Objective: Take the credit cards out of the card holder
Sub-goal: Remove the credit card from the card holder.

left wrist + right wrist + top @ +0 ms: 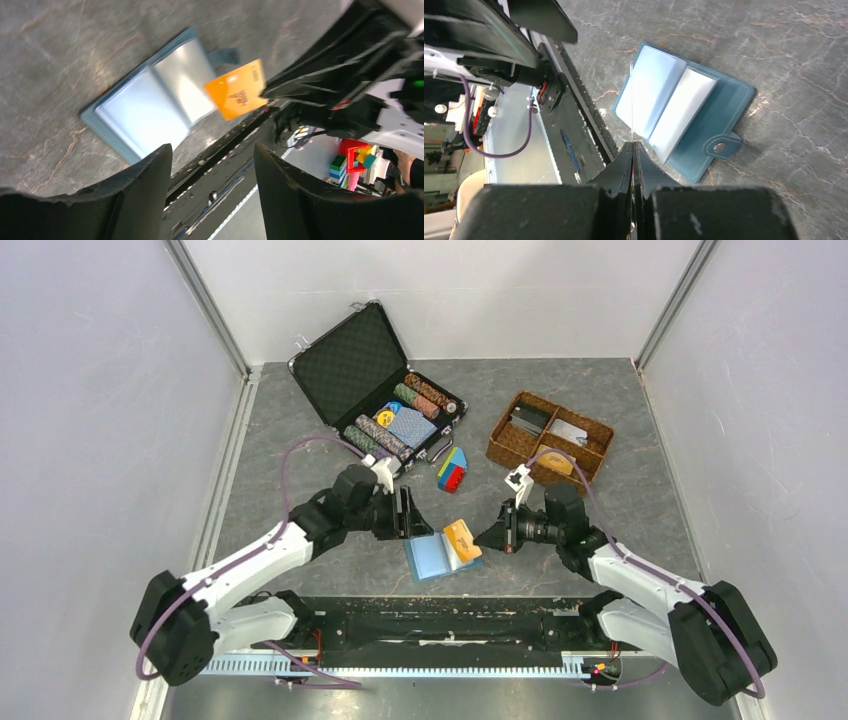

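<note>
Orange card (237, 90) pinched at edge by right gripper (484, 538): could be dropped. Left gripper (213, 155) spread apart, nothing held: wallet (428, 558) unheld, could be dragged.

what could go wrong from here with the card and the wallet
1. The right gripper pinches the orange card only by one edge, at its fingertips, so the card could slip or twist out while it is carried.
2. The left gripper is open and off the card holder, which lies loose and open on the table. Pulling another card might drag the holder along.
</note>
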`<state>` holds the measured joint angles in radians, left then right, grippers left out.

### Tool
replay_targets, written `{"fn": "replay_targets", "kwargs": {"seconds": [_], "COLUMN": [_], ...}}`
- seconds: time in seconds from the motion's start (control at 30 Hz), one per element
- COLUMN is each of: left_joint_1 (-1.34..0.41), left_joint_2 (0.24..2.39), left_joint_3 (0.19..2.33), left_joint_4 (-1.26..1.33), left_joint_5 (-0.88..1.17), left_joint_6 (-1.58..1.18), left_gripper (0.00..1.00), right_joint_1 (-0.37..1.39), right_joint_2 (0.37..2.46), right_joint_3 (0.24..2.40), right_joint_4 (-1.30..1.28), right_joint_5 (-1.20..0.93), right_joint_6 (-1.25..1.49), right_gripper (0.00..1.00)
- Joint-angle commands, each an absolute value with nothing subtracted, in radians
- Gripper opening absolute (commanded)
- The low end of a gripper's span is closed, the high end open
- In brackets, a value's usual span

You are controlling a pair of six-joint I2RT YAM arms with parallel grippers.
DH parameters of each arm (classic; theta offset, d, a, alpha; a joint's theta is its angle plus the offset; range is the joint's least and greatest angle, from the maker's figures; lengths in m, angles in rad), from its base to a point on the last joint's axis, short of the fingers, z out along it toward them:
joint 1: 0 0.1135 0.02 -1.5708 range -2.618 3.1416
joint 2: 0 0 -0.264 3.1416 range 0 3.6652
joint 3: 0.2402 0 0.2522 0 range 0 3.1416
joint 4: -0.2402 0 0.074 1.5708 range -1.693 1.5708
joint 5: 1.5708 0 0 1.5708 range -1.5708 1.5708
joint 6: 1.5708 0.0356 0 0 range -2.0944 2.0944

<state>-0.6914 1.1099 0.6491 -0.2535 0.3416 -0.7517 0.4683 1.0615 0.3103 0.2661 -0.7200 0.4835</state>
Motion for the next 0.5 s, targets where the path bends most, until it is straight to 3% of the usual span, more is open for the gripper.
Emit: {"fn": "replay_targets", "kwargs": {"seconds": [0.0,0.27,0.47], "left_joint_1": [-0.691,-0.691,-0.69], "left_joint_2": [1.026,1.027,1.095], "left_joint_3": [0.713,0.738,0.778], "left_joint_4": [-0.324,-0.258,-0.235], "left_joint_5": [0.359,0.556,0.732], "left_joint_6": [-0.664,-0.618,-0.608], "left_gripper": [0.69,0.68,0.65], "right_joint_1": [0.467,0.501,0.566], "right_joint_2": [1.022,0.984,0.984], "right_joint_3": [0.349,0.265,0.252], "right_joint_4": [0.273,0.562,0.586], "right_joint_5": [-0.815,-1.005,-0.981], "right_joint_6": [0.46,0.645,0.66], "right_gripper": [0.0,0.0,0.0]}}
